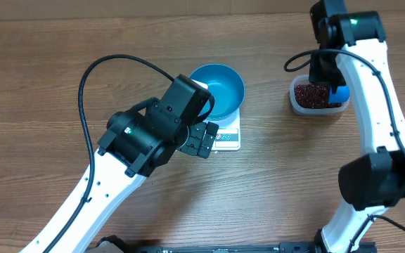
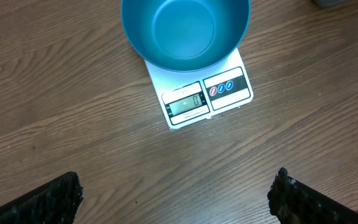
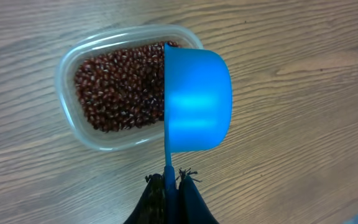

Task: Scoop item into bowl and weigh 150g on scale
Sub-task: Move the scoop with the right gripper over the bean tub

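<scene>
On scale [image 2: 227, 86], teal bowl [image 2: 185, 28] empty; right of scale, clear tub [image 3: 65, 93] holds red-brown beans [image 3: 120, 87]. Right gripper [image 3: 169, 183] clamped on blue scoop [image 3: 197, 99] over tub; left gripper [image 2: 176, 191] jaws apart.

We log the teal-blue bowl [image 2: 185, 28] upright and empty, seated on the flat white scale [image 2: 229, 87] and overhanging its far edge. The display reads zero. The dark red-brown beans [image 3: 123, 87] lie heaped in a clear tub [image 3: 67, 62], well apart from the scale.
</scene>
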Robot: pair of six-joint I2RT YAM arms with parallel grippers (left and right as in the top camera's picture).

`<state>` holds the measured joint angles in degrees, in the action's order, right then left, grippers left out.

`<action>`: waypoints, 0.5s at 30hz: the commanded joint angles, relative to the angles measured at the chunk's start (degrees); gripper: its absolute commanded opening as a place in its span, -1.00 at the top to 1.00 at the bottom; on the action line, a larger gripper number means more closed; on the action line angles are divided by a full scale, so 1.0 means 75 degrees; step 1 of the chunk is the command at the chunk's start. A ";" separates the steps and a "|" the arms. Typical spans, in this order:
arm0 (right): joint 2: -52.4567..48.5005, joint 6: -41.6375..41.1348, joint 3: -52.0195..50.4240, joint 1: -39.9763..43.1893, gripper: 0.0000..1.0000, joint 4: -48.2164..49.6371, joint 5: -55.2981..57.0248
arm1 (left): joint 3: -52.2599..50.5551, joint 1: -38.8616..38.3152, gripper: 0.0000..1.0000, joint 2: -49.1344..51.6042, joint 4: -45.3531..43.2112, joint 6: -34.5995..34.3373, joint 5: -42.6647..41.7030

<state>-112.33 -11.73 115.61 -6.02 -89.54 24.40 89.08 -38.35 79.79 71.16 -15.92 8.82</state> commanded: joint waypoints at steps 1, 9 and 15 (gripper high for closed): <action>-0.0213 -0.0090 0.0227 0.0012 0.93 0.0067 0.0408 | 0.0157 0.0023 -0.99 0.0009 0.0000 0.0149 0.0050; -0.0659 -0.0085 0.0227 0.0012 0.93 0.0251 0.0548 | 0.0157 0.0023 -0.99 0.0009 0.0000 0.0149 0.0050; -0.0965 -0.0041 0.0227 0.0012 0.93 0.0280 0.0545 | 0.0157 0.0023 -0.99 0.0009 0.0000 0.0149 0.0050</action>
<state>-117.99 -11.94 115.61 -6.04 -87.74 27.22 89.08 -38.35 79.79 71.16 -15.92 8.84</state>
